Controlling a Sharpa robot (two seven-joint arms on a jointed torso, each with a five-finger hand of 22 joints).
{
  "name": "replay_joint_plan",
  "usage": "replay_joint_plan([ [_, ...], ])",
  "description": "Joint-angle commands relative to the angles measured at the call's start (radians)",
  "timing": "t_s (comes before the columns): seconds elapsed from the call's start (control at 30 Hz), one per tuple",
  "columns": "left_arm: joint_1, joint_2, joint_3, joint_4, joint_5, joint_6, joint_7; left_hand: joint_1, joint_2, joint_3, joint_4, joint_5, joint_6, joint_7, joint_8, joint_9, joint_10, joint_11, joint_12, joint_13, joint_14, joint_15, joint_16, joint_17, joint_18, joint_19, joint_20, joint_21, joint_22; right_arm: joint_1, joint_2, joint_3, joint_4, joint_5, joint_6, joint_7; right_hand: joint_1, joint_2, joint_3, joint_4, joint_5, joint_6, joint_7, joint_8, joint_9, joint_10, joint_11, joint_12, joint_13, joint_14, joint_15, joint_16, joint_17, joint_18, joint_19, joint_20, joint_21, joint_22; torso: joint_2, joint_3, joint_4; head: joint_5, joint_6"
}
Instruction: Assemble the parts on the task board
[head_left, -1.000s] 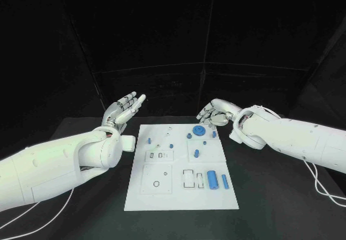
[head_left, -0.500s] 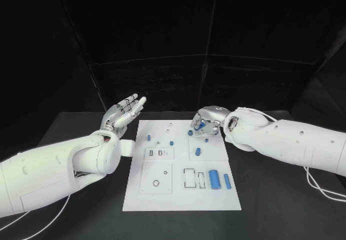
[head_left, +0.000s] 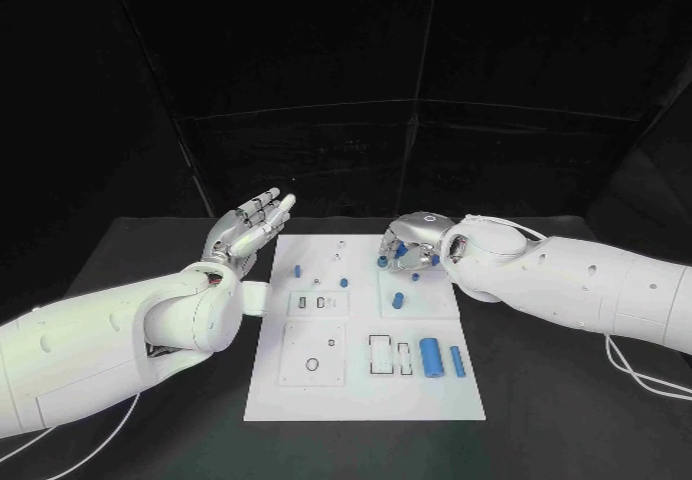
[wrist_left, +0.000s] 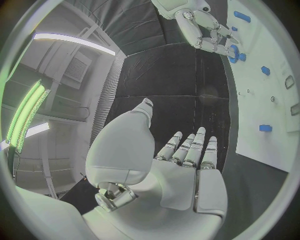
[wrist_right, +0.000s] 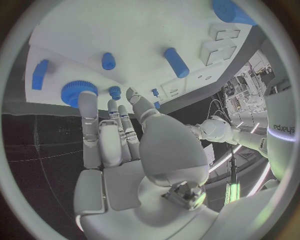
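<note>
The white task board (head_left: 361, 395) lies in the middle of the black table. My right hand (head_left: 411, 246) hangs over its far right part, palm down. In the right wrist view its fingers (wrist_right: 103, 130) stretch toward a blue gear (wrist_right: 79, 91), one tip at the gear's edge; whether it touches I cannot tell. It holds nothing. A small blue peg (wrist_right: 114, 91) stands beside the gear. My left hand (head_left: 253, 222) is raised off the board's far left corner, palm sideways, fingers apart and empty. A thick blue cylinder (head_left: 430, 357) and a thin blue bar (head_left: 456, 361) lie near the board's right edge.
Small blue pegs (head_left: 297, 270) (head_left: 343, 283) (head_left: 398, 300) stand on the board's far half. Rectangular recesses (head_left: 378, 356) and a square plate with round holes (head_left: 315, 355) take up its near half. Black table (head_left: 548, 400) lies bare on both sides; a cable (head_left: 642, 375) trails at right.
My right hand has come in from the board's far right corner and turned palm down over the blue gear. The left hand has hardly moved.
</note>
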Motion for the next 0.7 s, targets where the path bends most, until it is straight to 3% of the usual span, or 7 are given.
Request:
replay_joint_plan([
  [0.03, 0.002, -0.001, 0.001, 0.005, -0.011, 0.011, 0.021, 0.012, 0.001, 0.006, 0.001, 0.004, 0.008, 0.098, 0.003, 0.002, 0.003, 0.002, 0.004, 0.002, 0.006, 0.002, 0.005, 0.001, 0.008, 0.003, 0.007, 0.007, 0.001, 0.004, 0.003, 0.001, 0.000, -0.034, -0.023, -0.022, -0.007, 0.004, 0.007, 0.001, -0.004, -0.009, 0.001, -0.001, 0.000, -0.001, -0.001, 0.001, 0.002, 0.047, 0.005, 0.007, 0.007, -0.012, 0.001, 0.008, 0.008, 0.006, 0.006, 0.0003, 0.0010, 0.000, -0.002],
  [0.6, 0.002, 0.002, 0.001, 0.005, -0.011, 0.015, 0.018, 0.013, 0.005, 0.008, 0.001, 0.004, 0.012, 0.101, 0.004, 0.002, 0.007, 0.005, 0.005, 0.002, 0.009, 0.003, 0.005, 0.002, 0.011, 0.004, 0.007, 0.007, 0.002, 0.006, 0.030, 0.002, -0.034, -0.036, -0.033, -0.026, -0.013, 0.014, 0.023, 0.006, -0.001, -0.009, 0.002, -0.001, 0.001, 0.008, -0.001, 0.002, 0.002, 0.048, 0.005, 0.023, 0.025, -0.015, 0.003, 0.009, 0.030, 0.028, 0.012, 0.0012, 0.0018, 0.001, -0.004],
  [0.7, 0.002, 0.004, 0.001, 0.004, -0.011, 0.016, 0.017, 0.013, 0.005, 0.008, 0.001, 0.004, 0.012, 0.101, 0.004, 0.002, 0.007, 0.005, 0.005, 0.002, 0.009, 0.003, 0.005, 0.002, 0.011, 0.004, 0.007, 0.007, 0.002, 0.006, 0.036, 0.002, -0.044, -0.036, -0.022, -0.027, -0.014, 0.015, 0.025, 0.006, -0.002, -0.009, 0.001, 0.000, 0.001, 0.009, -0.002, 0.002, 0.003, 0.048, 0.005, 0.025, 0.028, -0.015, 0.005, 0.009, 0.033, 0.032, 0.012, 0.0001, 0.0024, 0.001, -0.005],
])
